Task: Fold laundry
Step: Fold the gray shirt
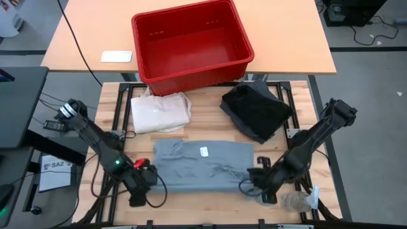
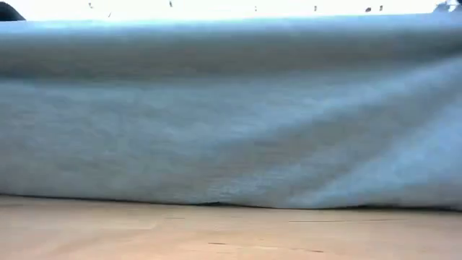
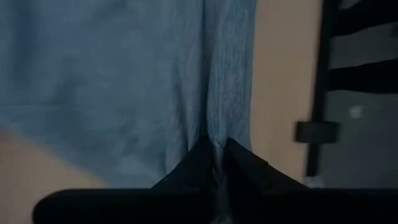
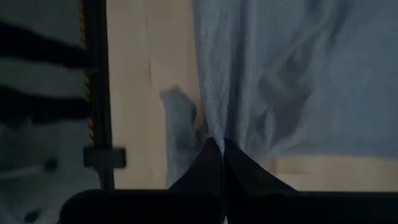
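Note:
The light grey T-shirt [image 1: 203, 165] has its near side held up between my grippers and its far part on the wooden table, a white tag on its top; it fills the low view [image 2: 231, 108]. My left gripper [image 1: 151, 178] is shut on its near-left corner and my right gripper [image 1: 254, 179] on its near-right corner. A cream cloth bundle lies folded at the far left. The black garment [image 1: 255, 109] lies crumpled at the far right. The dark grey garment lies under it. The plaid garment is out of view. My left gripper pinches the T-shirt's left edge near its near corner [image 3: 214, 127] between its two fingers [image 3: 214, 149]. It comes from the table's left, raised above the table. The cloth gathers into a ridge running away from the fingertips, and the far part lies on the table. My right gripper pinches the T-shirt's right edge near its near corner [image 4: 217, 124] between its two fingers [image 4: 217, 146]. It comes from the table's right, raised above the table. The cloth puckers into folds at the fingertips, and the far part lies on the table.
A red plastic bin [image 1: 191, 43] stands on the table beyond the far edge, with a small white object [image 1: 116, 56] beside it. A clear plastic bottle [image 1: 299, 202] lies near the near right corner. Black frame rails [image 1: 114, 121] run along the table's left and right sides.

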You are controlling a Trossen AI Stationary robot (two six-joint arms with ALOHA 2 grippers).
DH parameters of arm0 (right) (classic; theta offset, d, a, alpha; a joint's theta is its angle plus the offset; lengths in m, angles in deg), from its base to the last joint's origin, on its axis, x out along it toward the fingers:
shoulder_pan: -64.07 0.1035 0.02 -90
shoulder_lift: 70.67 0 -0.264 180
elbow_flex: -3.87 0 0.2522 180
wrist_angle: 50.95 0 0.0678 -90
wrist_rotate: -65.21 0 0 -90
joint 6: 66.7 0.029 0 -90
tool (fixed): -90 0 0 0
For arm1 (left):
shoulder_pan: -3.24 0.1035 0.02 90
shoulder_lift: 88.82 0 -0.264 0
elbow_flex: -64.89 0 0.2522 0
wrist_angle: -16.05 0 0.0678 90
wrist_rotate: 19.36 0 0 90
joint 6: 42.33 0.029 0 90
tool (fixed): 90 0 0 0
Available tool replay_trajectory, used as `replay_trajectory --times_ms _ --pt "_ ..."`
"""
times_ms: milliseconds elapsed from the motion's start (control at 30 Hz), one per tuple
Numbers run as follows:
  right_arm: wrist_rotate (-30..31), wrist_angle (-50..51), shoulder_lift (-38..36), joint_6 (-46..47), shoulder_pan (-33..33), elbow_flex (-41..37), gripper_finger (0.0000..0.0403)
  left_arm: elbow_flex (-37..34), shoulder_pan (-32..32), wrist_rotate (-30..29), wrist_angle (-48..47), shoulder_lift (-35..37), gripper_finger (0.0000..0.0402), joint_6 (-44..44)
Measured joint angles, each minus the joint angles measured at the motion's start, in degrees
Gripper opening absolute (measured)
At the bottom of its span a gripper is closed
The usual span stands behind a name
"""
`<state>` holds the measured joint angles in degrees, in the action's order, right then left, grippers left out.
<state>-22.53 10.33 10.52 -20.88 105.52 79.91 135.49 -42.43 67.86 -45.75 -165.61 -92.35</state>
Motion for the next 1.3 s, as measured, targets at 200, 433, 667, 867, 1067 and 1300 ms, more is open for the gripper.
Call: replay_trajectory --times_ms 200,433,667,867,1067,1300 --pt "-6.9 -6.1 6.0 0.5 2.4 -2.8 0.0003 -3.7 -1.9 1.5 9.5 -2.2 0.0082 -2.6" --pt "-8.1 -6.7 6.7 0.0 2.3 -1.5 0.0003 -1.1 -0.6 3.8 3.3 -2.6 0.0088 -1.4" --pt "-4.7 -5.2 1.4 0.4 -2.8 -1.7 0.0003 3.0 4.3 1.6 -9.1 -1.8 0.0043 1.2" --pt "-4.7 -6.5 1.8 -0.6 -4.7 -2.6 0.0006 3.1 4.1 -2.7 2.8 -1.9 0.0040 3.8" --pt "-3.1 -6.8 2.1 2.3 -4.4 -2.7 0.0006 2.4 -0.5 -11.2 18.6 -4.7 0.0108 5.2" --pt "-1.2 -8.2 2.2 3.2 -4.4 -2.7 0.0006 2.0 -5.8 -12.0 36.7 -18.1 0.0188 13.4"
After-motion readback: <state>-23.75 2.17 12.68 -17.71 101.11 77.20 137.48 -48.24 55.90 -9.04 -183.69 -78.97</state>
